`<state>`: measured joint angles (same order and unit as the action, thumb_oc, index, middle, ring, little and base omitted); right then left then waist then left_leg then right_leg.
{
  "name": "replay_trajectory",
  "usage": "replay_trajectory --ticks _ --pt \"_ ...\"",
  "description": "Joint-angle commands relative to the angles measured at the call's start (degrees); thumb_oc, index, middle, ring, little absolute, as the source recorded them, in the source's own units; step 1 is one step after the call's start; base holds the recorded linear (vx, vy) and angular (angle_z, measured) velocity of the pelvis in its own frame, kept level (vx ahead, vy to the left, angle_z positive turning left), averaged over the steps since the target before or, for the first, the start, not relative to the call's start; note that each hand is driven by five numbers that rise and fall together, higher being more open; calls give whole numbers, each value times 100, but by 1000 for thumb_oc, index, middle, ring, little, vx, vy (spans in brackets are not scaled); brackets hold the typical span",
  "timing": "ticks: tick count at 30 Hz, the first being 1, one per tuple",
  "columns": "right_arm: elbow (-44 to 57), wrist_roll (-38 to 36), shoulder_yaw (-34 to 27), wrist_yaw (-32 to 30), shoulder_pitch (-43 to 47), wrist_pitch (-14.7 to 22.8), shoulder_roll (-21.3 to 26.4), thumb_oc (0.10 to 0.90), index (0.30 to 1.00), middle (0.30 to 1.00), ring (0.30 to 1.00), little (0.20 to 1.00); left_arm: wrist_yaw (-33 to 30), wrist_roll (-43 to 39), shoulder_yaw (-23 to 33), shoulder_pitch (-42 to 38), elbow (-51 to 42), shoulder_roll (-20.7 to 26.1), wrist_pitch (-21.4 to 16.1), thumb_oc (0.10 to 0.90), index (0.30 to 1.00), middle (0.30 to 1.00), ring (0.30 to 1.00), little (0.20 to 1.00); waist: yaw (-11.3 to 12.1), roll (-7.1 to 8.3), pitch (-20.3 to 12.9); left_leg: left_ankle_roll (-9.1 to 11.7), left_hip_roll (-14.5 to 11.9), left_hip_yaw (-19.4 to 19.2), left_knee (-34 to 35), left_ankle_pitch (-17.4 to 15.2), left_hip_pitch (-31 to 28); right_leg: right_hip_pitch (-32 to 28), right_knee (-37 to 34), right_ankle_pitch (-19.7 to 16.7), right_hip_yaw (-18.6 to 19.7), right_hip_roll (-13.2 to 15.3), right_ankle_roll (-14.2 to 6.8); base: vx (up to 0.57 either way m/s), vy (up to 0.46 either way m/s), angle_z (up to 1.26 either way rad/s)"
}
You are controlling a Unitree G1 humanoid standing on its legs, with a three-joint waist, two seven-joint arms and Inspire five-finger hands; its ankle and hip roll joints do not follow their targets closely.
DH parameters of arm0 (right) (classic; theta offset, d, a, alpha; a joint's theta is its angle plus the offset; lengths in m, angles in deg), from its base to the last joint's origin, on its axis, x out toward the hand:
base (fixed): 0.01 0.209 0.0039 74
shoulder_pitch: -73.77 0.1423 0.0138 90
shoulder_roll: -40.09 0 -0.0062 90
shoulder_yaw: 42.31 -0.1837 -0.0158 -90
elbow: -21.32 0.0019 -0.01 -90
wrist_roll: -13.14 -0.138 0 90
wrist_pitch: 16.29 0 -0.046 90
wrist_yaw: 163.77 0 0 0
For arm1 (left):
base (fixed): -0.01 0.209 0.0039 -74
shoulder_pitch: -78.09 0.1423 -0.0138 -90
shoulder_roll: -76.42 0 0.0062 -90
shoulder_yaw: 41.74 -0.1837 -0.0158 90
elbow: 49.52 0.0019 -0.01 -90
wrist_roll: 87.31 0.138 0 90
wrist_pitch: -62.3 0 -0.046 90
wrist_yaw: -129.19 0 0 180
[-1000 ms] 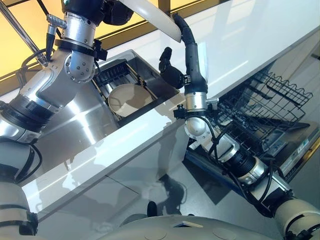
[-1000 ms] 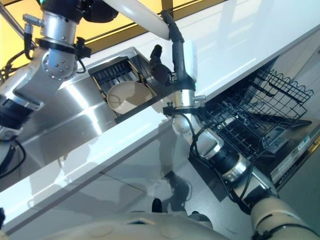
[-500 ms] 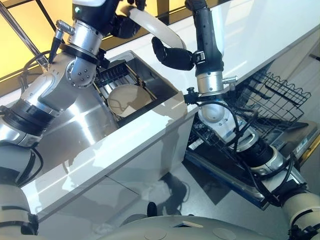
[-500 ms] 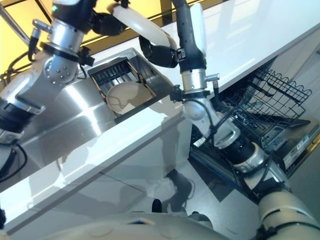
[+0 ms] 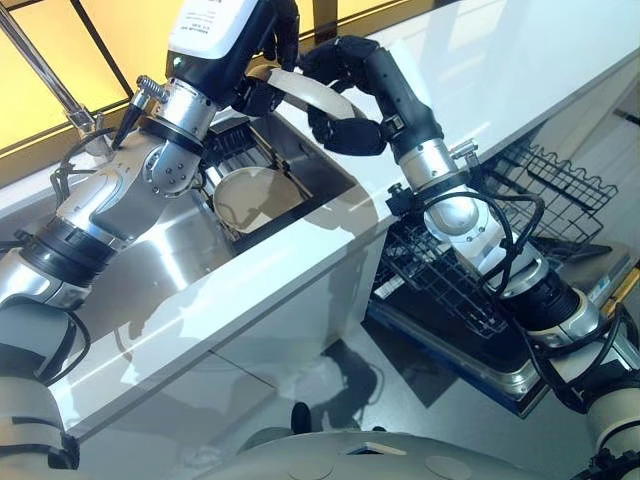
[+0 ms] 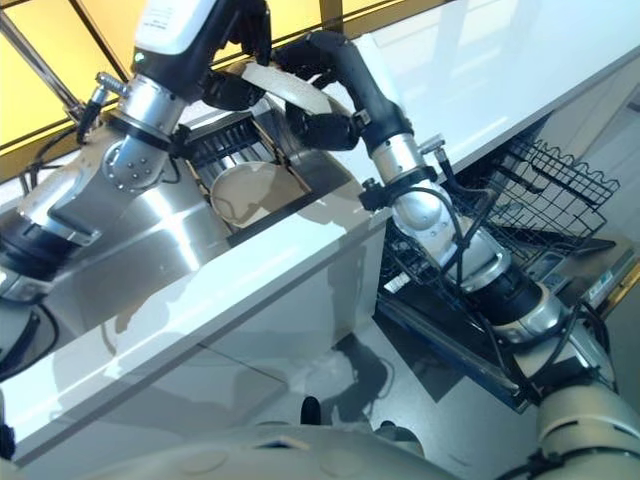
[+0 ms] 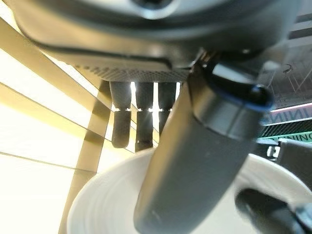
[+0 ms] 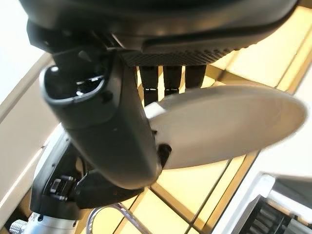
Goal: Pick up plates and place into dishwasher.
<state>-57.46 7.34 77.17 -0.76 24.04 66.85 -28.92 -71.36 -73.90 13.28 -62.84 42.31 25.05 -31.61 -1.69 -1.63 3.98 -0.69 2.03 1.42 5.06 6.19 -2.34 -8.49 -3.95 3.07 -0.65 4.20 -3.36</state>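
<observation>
A white plate hangs tilted above the sink, held from its left end. My left hand grips its left end: in the left wrist view the thumb lies across the plate's face and the fingers curl behind the rim. My right hand is closing on the right end, with its thumb under the plate and its fingers on the far side. A second round, cream dish lies in the sink basin below.
The steel sink has a dark rack at its back and a faucet at far left. A white counter runs right of it. Below the counter, the dishwasher's black wire rack is pulled out over the open door.
My right hand turned and began closing round the plate's right end. My left arm brought the plate lower, toward the sink.
</observation>
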Motion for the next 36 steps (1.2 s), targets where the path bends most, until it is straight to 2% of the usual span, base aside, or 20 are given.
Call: replay_trajectory --ticks 1,6,12,16,17,18,19,25,36 --pt "294 369 -602 -32 143 357 -47 100 300 300 300 200 -350 278 1007 -187 37 105 -103 100 300 300 300 200 54 134 -627 -66 264 100 -6 -513 -284 380 99 -590 -34 -299 -10 0 0 0" --pt "257 562 -690 -230 14 311 -44 100 300 300 300 200 -440 311 1072 -102 80 134 -146 100 300 300 300 200 52 128 -614 -56 258 86 -6 -515 -293 361 80 -604 -53 -281 -25 0 0 0" --pt "230 1155 -1035 -982 -291 379 35 100 300 300 300 200 -554 205 1428 224 -95 250 -213 100 300 300 300 200 68 99 -581 -53 251 29 -6 -531 -298 368 22 -650 -83 -245 -60 0 0 0" --pt "246 1319 -1170 -1246 -425 463 14 100 300 300 300 200 -433 165 1607 398 -325 206 -247 100 300 300 300 200 72 80 -554 -72 267 31 -6 -547 -305 379 40 -645 -74 -241 -68 0 0 0" --pt "264 1381 -1205 -1329 -451 466 -2 100 300 300 300 200 -382 109 1641 460 -398 155 -257 169 359 359 359 269 72 80 -541 -78 276 36 -6 -553 -308 383 47 -642 -65 -241 -70 0 0 0" --pt "261 1409 -1206 -1360 -458 479 -9 100 300 300 300 200 -374 91 1654 485 -416 136 -263 421 575 575 575 521 70 77 -537 -79 277 35 -6 -554 -311 382 49 -640 -64 -239 -73 0 0 0" --pt "250 1444 -1207 -1404 -470 504 -24 100 300 300 300 200 -381 50 1664 515 -433 109 -276 800 900 900 900 900 69 75 -533 -77 277 32 -6 -556 -313 381 50 -639 -64 -237 -79 0 0 0" --pt "196 1582 -1273 -1585 -476 503 -73 100 300 300 300 200 -153 -486 1742 618 -684 -217 -373 800 900 900 900 900 91 92 -524 -89 281 74 -6 -557 -315 383 108 -593 -64 -245 -91 0 0 0" --pt "243 1586 -1370 -1825 -508 377 -86 100 300 300 300 200 -84 -495 1860 744 -1205 -395 -285 800 900 900 900 900 146 123 -498 -106 314 166 -6 -573 -320 392 139 -567 -141 -222 -99 0 -1 5"
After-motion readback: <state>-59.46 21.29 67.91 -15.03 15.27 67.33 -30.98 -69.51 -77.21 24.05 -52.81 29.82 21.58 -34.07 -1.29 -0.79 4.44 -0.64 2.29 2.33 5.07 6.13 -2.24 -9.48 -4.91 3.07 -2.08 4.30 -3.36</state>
